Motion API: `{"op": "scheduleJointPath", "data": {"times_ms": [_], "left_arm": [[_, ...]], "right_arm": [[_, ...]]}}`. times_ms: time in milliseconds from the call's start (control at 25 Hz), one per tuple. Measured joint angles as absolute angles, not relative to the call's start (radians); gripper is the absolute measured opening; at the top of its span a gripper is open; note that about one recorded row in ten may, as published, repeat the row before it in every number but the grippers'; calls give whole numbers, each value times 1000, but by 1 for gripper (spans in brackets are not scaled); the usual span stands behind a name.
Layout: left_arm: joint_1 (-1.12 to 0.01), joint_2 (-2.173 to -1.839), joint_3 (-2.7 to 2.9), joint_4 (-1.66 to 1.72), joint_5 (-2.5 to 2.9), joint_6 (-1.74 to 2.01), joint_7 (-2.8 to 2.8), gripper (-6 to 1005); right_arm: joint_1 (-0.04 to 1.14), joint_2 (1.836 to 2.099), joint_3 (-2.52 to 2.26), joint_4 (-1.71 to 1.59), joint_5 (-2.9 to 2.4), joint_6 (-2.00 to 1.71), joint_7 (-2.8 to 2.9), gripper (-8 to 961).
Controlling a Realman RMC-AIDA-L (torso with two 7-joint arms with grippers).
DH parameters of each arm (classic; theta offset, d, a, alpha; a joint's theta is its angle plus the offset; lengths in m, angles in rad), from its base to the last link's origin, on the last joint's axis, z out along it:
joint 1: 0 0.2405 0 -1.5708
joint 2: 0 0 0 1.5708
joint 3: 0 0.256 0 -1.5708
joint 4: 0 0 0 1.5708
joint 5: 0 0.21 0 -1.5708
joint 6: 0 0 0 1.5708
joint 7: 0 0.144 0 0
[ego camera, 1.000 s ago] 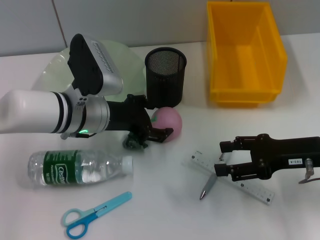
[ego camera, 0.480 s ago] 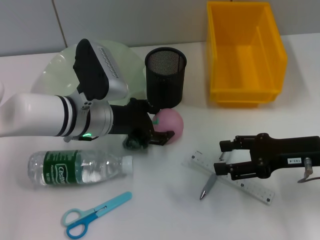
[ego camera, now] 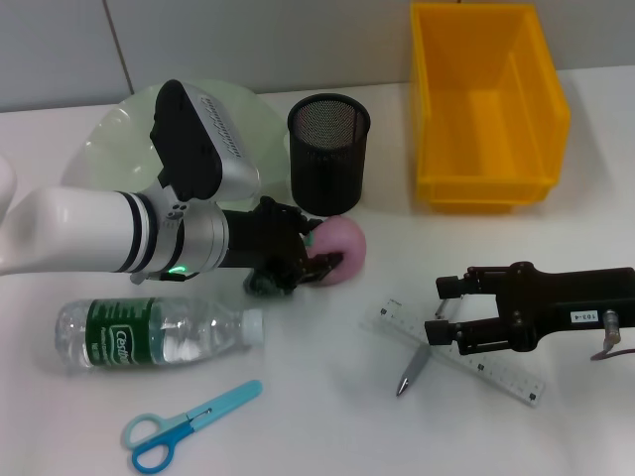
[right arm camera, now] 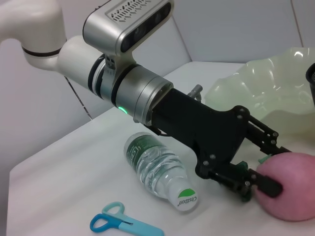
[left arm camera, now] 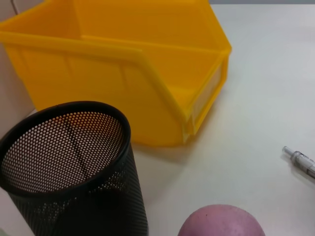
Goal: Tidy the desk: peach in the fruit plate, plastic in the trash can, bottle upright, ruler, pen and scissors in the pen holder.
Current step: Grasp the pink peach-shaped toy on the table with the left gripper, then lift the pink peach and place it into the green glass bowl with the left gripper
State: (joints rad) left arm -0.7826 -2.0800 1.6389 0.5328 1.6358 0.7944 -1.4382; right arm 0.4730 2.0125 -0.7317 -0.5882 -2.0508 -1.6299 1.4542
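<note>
Since the earlier frame the left gripper has advanced toward the table centre, and its fingers now straddle the pink peach, spread apart and not yet clamped. Judgement: the side approach sets up a lift to the pale green fruit plate at the left rear edge. The water bottle lies on its side near the left front edge, its cap pointing toward the centre; its green label carries white lettering I cannot read reliably. The blue scissors lie at the front edge. The black mesh pen holder stands empty just behind the peach. The right gripper, fingers apart, hovers over the transparent ruler and pen toward the right front. The yellow bin occupies the right rear corner.
</note>
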Motion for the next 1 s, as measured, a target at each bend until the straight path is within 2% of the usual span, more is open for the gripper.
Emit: {"op": "scheduleJointPath", "data": {"times_ms": [400,600,1000], "left_arm": [[-755,-2080,1630,560,1602,798,-1434,383],[-735,-2076,1628,589,1589,805,-1441,336],[-615,-2068,1364,661,1511,975,-1467,270]], "right_arm": [[471,2011,-732,-588,-2051,-1629,1455,807],[470,2011,-732,-591,-2051,-1628,1461,807],[472,2011,-732,-592,-2050,-1627,1462,808]]}}
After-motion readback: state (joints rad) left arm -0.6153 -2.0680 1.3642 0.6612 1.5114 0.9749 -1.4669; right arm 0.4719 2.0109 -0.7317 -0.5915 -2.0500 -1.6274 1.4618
